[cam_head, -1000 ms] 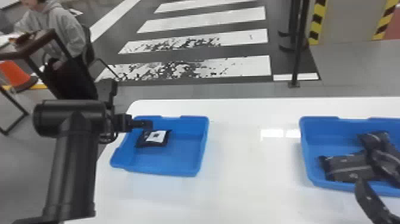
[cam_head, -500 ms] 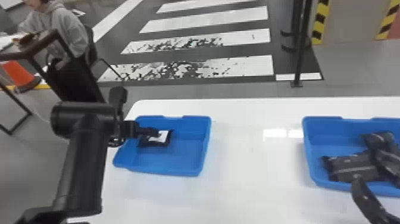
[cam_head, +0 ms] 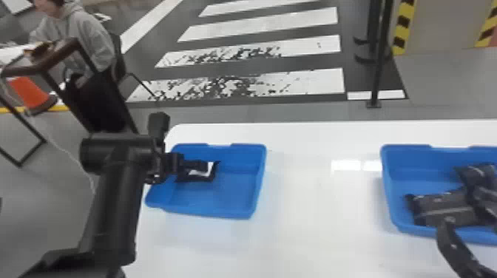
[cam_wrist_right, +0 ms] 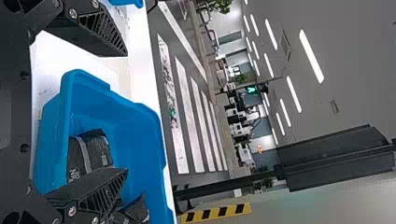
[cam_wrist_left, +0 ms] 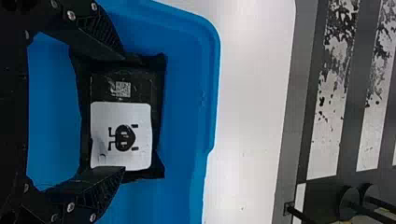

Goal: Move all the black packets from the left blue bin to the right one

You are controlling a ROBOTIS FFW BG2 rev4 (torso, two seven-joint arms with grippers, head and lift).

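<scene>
My left gripper (cam_head: 196, 166) is over the left blue bin (cam_head: 236, 196), right at a black packet (cam_head: 205, 178) with a white label. In the left wrist view my left gripper (cam_wrist_left: 122, 114) stands open, its fingers at two opposite ends of the packet (cam_wrist_left: 121, 135). The right blue bin (cam_head: 392, 192) holds several black packets (cam_head: 443, 210). One finger of my right gripper (cam_head: 449, 236) shows at that bin's front edge. In the right wrist view my right gripper (cam_wrist_right: 126, 112) is open, beside the bin (cam_wrist_right: 140, 135) with its packets (cam_wrist_right: 88, 151).
Both bins stand on a white table (cam_head: 318, 221), with bare tabletop between them. Past the table's back edge are a striped floor and a black post (cam_head: 377, 66). A dark-framed stand (cam_head: 63, 59) is at the far left, off the table.
My left arm has moved down and its gripper is now closer to the packet. The right gripper has hardly moved.
</scene>
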